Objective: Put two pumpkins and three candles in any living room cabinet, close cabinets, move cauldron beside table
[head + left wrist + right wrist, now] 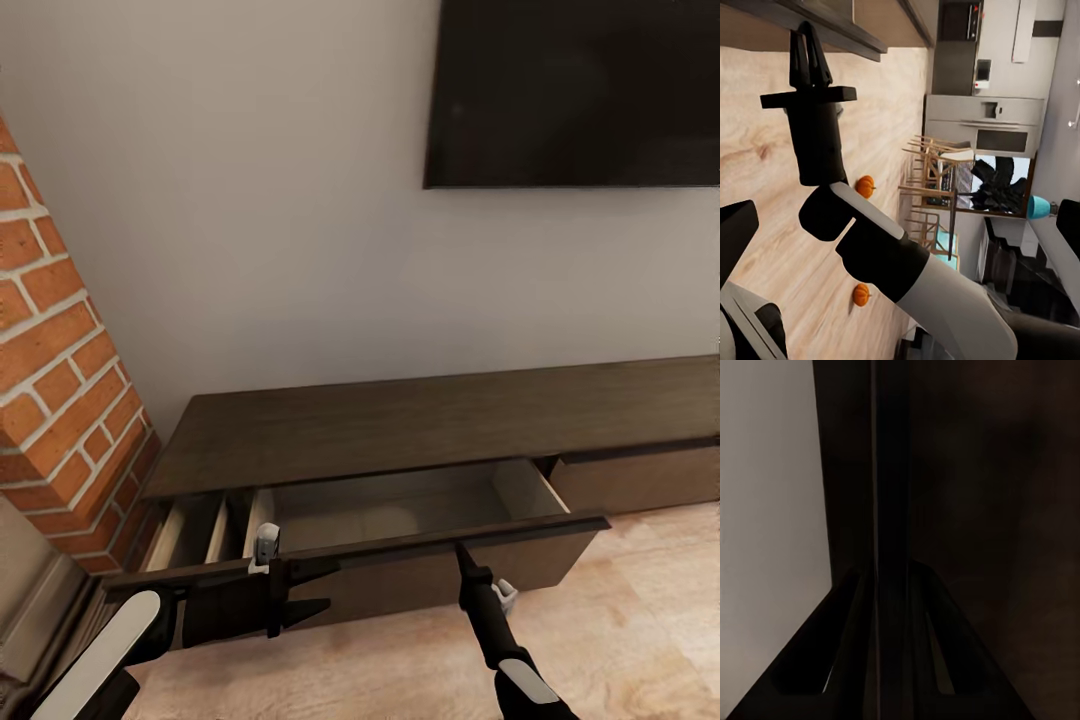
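1. Now the long dark-brown cabinet (pixel 420 420) stands against an off-white wall (pixel 250 200), under a black TV (pixel 580 90), with a red-brick fireplace (pixel 60 400) at its left end.
2. One wide drawer (pixel 400 510) is pulled out over the light wood-plank floor (pixel 620 620); its pale beige inside looks bare as far as it shows, and a narrower section to its left is open too.
3. At the drawer's front edge sits the right gripper (pixel 462 556). Its jaws are a little apart, fingers pointing up on either side of the dark lip; whether they touch the lip I cannot tell. In the right wrist view the fingers (pixel 862 645) stand on either side of a dark wooden edge with pale wall beside it.
4. Left of that, the left gripper (pixel 310 590) is just in front of the drawer face, turned sideways. Its jaws stand apart, holding nothing.
5. Seen from the left wrist, two orange pumpkins (pixel 865 185) (pixel 861 294) lie on the plank floor, well apart from both sets of jaws, behind the right arm (pixel 870 247).
6. Beyond them are wooden chairs (pixel 934 180) and grey kitchen units (pixel 990 120).
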Robot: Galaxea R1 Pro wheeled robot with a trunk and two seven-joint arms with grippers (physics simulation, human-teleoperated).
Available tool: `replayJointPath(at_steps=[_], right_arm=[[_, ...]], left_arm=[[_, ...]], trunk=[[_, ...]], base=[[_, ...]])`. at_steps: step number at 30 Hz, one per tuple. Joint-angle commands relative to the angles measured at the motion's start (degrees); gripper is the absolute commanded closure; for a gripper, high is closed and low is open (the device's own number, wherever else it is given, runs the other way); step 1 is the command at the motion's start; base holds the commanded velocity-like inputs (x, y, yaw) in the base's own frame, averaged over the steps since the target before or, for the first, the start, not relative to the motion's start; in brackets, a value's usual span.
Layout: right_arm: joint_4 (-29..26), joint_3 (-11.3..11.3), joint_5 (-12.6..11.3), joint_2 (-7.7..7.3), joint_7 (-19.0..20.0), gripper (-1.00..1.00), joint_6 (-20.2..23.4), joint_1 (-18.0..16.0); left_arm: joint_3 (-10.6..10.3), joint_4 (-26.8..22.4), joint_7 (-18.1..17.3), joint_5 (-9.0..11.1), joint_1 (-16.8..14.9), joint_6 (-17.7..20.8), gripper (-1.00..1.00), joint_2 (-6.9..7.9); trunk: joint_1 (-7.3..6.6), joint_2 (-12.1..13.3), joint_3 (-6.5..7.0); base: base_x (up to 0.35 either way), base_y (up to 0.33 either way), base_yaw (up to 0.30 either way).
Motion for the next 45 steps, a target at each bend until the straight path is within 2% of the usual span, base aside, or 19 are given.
replayJointPath(at_steps=[1, 45], right_arm=[[0.0, 2.5, 0.3, 0.37, 0.5, 1.00, 0.4, 0.0], [-0.1, 2.5, 0.3, 0.22, 0.6, 1.00, 0.6, 0.0]], left_arm=[[-0.1, 0.0, 0.1, 0.2, 0.0, 0.1, -1.00, 0.04], [-0.1, 0.0, 0.1, 0.2, 0.0, 0.0, -1.00, 0.04]], trunk=[[-0.03, 0.0, -0.05], [-0.03, 0.0, -0.05]], base=[[-0.125, 0.000, 0.000], [-0.066, 0.000, 0.000]])
